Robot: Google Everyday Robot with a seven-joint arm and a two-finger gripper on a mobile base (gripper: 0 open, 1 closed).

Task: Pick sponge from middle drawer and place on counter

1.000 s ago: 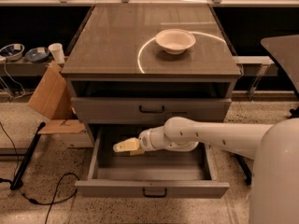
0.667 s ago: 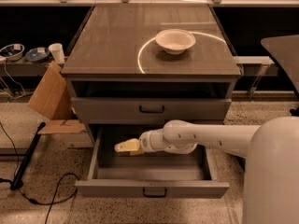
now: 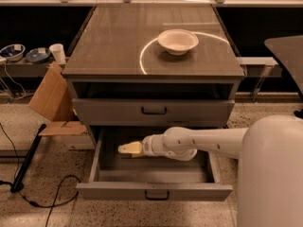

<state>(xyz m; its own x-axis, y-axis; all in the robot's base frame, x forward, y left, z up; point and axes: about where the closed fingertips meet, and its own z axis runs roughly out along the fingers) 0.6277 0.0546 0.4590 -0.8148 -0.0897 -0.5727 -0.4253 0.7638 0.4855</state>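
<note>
The middle drawer (image 3: 154,192) is pulled open at the bottom of the grey cabinet, with its dark handle facing me. My white arm reaches in from the right. My gripper (image 3: 130,149) is low inside the drawer at the left half, near the floor. I cannot make out the sponge as a separate thing; it is hidden or out of view. The counter (image 3: 113,41) is the glossy grey-brown top with a pale curved ring mark.
A white bowl (image 3: 177,41) sits on the counter at the right of centre. The handled drawer above (image 3: 154,110) is shut. Cardboard (image 3: 49,100) leans at the cabinet's left. A cup (image 3: 57,53) and dishes stand on a low shelf at the left. Cables lie on the floor at the left.
The gripper stays at about the same spot inside the drawer. My white body at the right fills a little more of the view.
</note>
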